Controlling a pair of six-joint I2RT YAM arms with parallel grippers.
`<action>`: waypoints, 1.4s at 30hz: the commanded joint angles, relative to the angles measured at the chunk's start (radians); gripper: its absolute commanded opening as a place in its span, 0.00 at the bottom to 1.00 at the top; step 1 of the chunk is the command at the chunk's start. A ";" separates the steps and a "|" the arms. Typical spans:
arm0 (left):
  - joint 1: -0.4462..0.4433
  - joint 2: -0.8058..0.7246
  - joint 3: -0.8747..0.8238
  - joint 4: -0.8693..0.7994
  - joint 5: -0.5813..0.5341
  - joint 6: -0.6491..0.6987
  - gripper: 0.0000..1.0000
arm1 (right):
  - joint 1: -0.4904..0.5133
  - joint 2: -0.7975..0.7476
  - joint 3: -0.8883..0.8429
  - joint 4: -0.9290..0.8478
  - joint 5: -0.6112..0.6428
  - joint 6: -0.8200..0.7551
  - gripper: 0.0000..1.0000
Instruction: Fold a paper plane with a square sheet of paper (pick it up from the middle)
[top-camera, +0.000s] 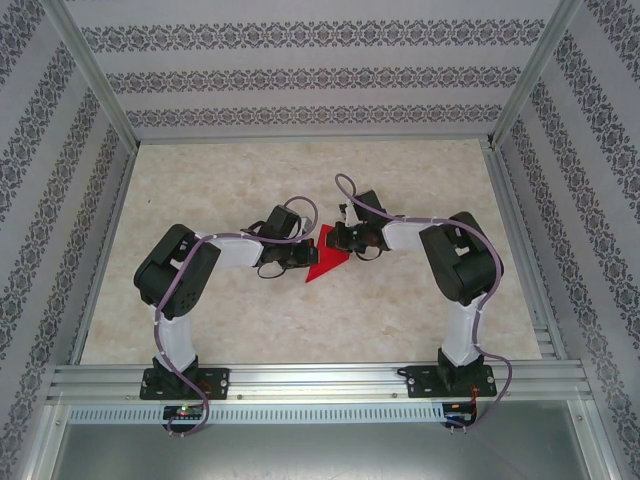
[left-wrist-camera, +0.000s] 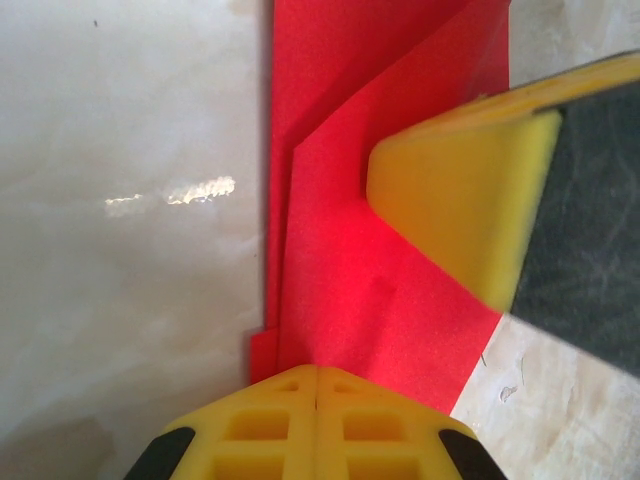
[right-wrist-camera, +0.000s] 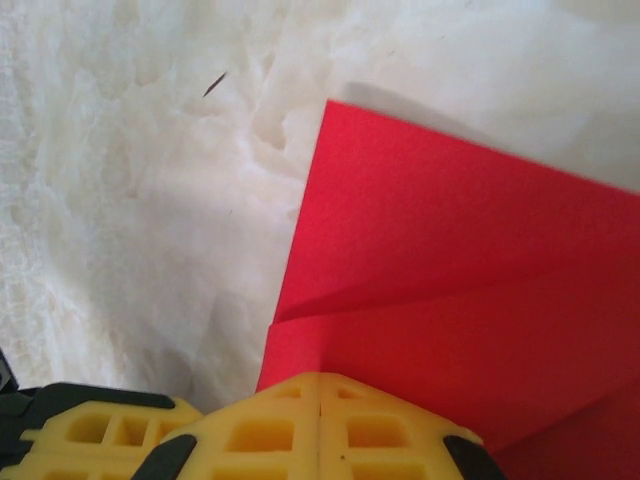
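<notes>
Centrally, on the pale marbled tabletop (top-camera: 300, 330), the two arms met, hemmed in by patterned walls (top-camera: 300, 80) and an aluminium rail (top-camera: 320, 378) along the near edge. The left fingers (top-camera: 296, 262) and right fingers (top-camera: 342, 240) crowded the red sheet of paper (top-camera: 325, 258) from either side, hiding parts of its flanks from above.

In the left wrist view, a yellow right finger (left-wrist-camera: 460, 210) lay across the sheet's (left-wrist-camera: 370, 290) upper right part. The paper lay flat between the arms, bright red and plain, already folded: overlapping layers, a diagonal crease (right-wrist-camera: 420, 300), and seen from above a pointed wedge.

Both the left fingers (left-wrist-camera: 325, 405) and the right fingers (right-wrist-camera: 325, 410) were pressed together with their tips at the paper's (right-wrist-camera: 450, 230) edge. Whether a layer was caught between them could not be told.
</notes>
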 joint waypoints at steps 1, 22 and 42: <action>0.001 0.038 -0.063 -0.183 -0.064 0.013 0.00 | -0.053 0.031 0.017 0.011 0.016 0.005 0.05; 0.000 0.037 -0.086 -0.162 -0.051 0.014 0.00 | -0.163 -0.107 -0.008 0.131 0.037 0.126 0.05; 0.001 0.032 -0.082 -0.145 -0.037 0.014 0.00 | 0.030 -0.021 -0.115 0.195 0.016 0.249 0.04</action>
